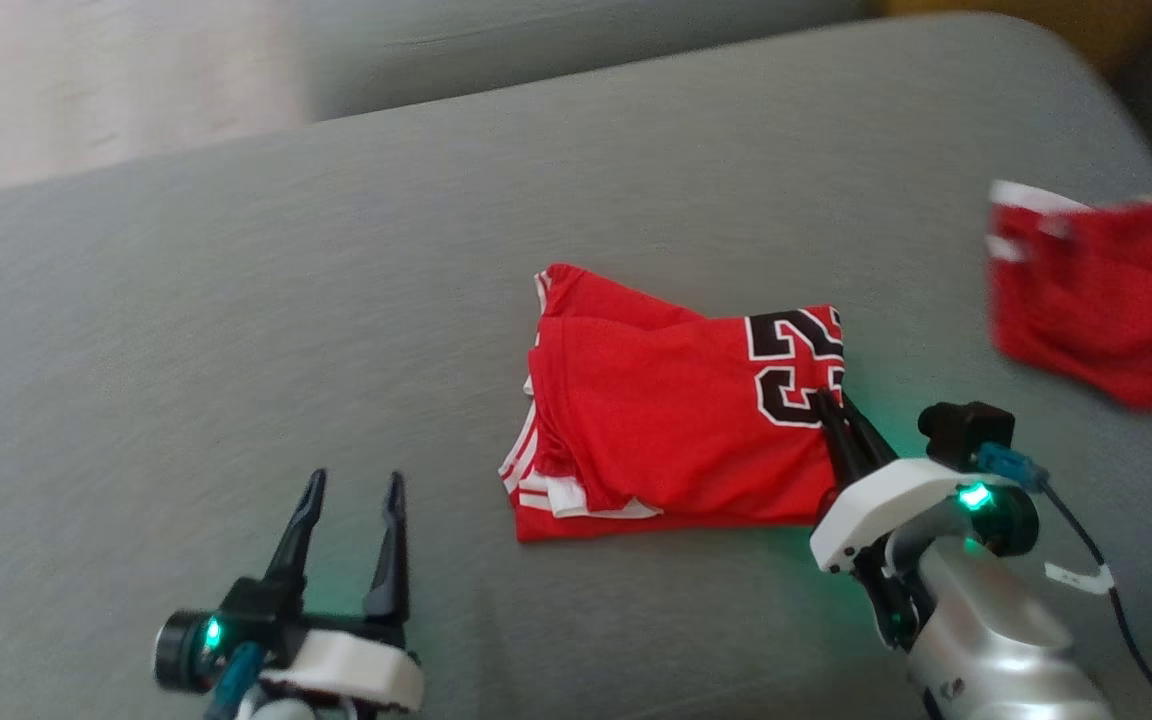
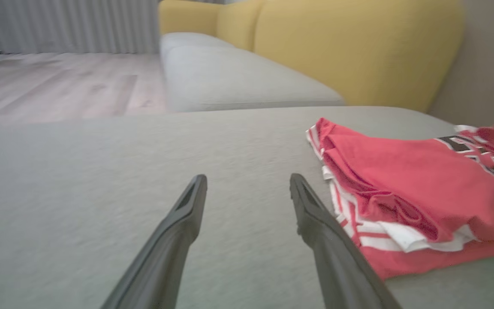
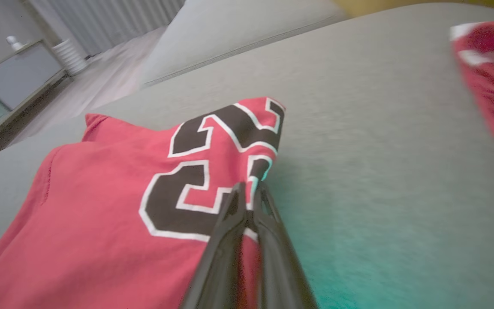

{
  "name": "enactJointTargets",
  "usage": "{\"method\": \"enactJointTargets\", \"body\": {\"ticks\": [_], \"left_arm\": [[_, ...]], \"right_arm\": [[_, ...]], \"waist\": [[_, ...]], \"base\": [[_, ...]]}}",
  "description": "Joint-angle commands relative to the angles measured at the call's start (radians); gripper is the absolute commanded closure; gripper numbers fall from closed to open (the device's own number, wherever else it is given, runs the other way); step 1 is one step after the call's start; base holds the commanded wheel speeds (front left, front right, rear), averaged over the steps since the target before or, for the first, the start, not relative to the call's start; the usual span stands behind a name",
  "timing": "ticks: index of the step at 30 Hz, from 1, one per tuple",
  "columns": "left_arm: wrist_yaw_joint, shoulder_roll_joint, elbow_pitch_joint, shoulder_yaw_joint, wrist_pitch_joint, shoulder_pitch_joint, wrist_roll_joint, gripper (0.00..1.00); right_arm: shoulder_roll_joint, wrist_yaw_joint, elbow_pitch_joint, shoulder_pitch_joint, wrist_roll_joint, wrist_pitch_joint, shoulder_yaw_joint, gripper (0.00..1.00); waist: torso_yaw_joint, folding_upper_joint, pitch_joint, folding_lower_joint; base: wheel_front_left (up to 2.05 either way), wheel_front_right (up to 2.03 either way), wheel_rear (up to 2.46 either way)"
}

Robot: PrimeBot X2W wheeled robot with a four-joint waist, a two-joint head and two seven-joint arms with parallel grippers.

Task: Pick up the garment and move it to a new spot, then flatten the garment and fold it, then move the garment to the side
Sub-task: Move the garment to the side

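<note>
a grey sofa cushion (image 1: 236, 350) carries the folded red garment (image 1: 656, 420) at its middle, with black white-edged numerals: a 2, then a digit cut off by the fold. a smaller red cloth (image 1: 1096, 290) lies well apart on the right. the right gripper (image 1: 833, 405) is pinched on the garment's numbered edge. the left gripper (image 1: 354, 485) is spread wide, apart on the garment's left.

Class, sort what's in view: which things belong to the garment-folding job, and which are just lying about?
Job: folded red jersey; right end effector, shut on its numbered edge; left end effector, open.
Lying about: second red garment; yellow sofa back.
</note>
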Motion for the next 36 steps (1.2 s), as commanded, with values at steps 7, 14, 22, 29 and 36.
{"method": "enactJointTargets", "body": {"ticks": [7, 14, 22, 29, 36], "left_arm": [[-0.007, 0.002, -0.014, -0.012, -0.005, -0.051, -0.006, 0.00], [-0.017, 0.002, 0.005, -0.033, -0.005, -0.056, 0.020, 0.00], [-0.035, 0.002, 0.025, -0.040, -0.005, -0.055, 0.066, 0.00], [-0.042, 0.002, 0.026, -0.009, -0.005, -0.074, 0.083, 0.00], [-0.025, 0.002, 0.023, 0.019, -0.005, -0.094, 0.069, 0.00]], "right_arm": [[-0.001, -0.001, -0.072, 0.013, 0.007, -0.011, 0.031, 1.00], [-0.003, -0.001, -0.087, -0.057, -0.089, -0.011, -0.006, 1.00], [-0.076, -0.001, -0.058, -0.251, -0.219, -0.011, -0.159, 1.00], [-0.236, -0.001, 0.046, -0.389, -0.409, -0.011, -0.385, 1.00], [-0.232, -0.001, -0.004, -0.430, -0.588, -0.011, -0.600, 0.00]], "waist": [[-0.272, 0.0000, 0.019, 0.0000], [-0.289, 0.0000, 0.041, 0.0000], [-0.208, 0.0000, 0.074, 0.0000], [-0.142, 0.0000, 0.109, 0.0000], [-0.124, 0.0000, 0.125, 0.0000]], "base": [[0.00, 0.00, 0.00], [0.00, 0.00, 0.00], [0.00, 0.00, 0.00], [0.00, 0.00, 0.00], [0.00, 0.00, 0.00]]}}
